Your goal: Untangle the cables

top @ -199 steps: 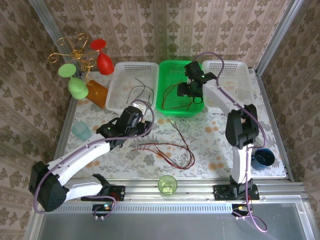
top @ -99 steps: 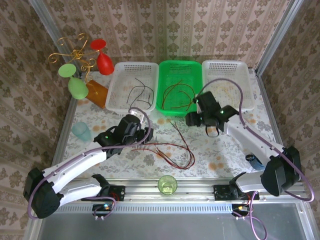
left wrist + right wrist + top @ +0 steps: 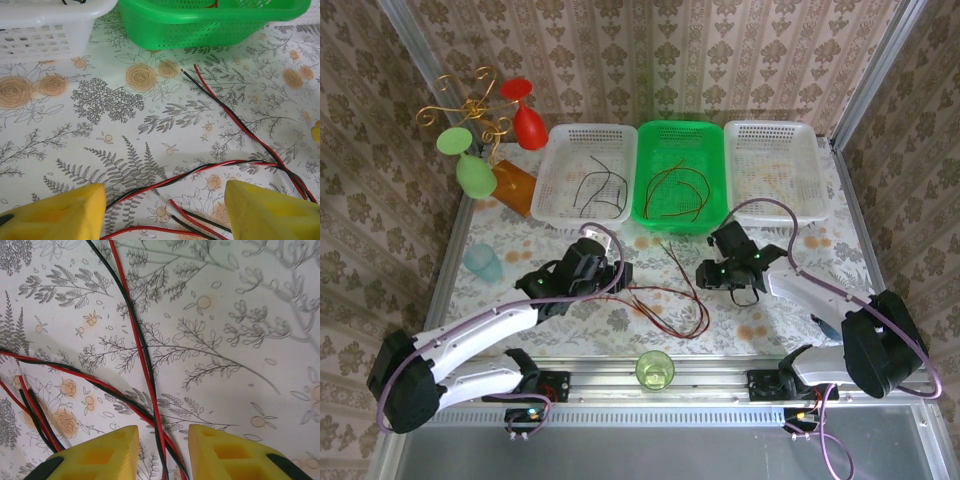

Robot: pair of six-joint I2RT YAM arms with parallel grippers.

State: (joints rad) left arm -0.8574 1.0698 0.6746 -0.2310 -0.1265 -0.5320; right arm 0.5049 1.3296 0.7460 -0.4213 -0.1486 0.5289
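- Right gripper (image 3: 164,456): two blocky yellow plastic fingers (image 3: 102,456) at the bottom edge, standing apart with a narrow gap between them.
- Thin red and black cables (image 3: 141,352): one red-and-black pair runs from the top edge down into the gap between the fingers. A second pair slants in from the left edge and meets the first just above that gap. A third, short pair lies at lower left, cut ends uppermost.
- White tablecloth printed with grey ferns and orange flowers (image 3: 240,340): lies flat under the cables.
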